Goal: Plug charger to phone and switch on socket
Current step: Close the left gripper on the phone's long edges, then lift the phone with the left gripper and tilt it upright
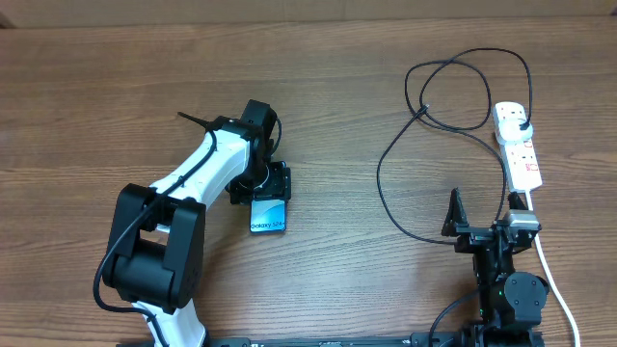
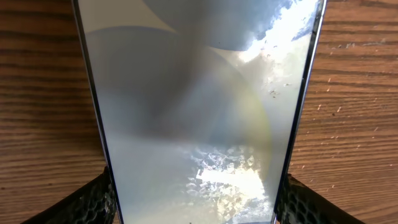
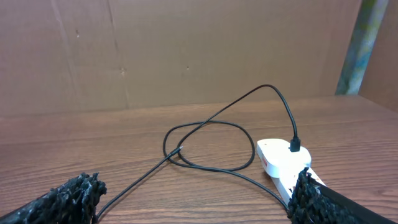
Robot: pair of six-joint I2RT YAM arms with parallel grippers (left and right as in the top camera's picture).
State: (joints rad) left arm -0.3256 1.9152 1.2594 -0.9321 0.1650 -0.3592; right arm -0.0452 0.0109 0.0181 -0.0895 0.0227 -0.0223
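Looks like a robotics lab or test bench rather than a home; judged from a white-and-black robot arm and a black robot arm fixed at the near edge of a wood-grain table; closed off behind by a plain brown board wall with a mottled greenish post at its right end; set out with a phone, a thin black cable and a white power strip, like a staged trial.

Phone in the left gripper; socket far right, charger looped beside it
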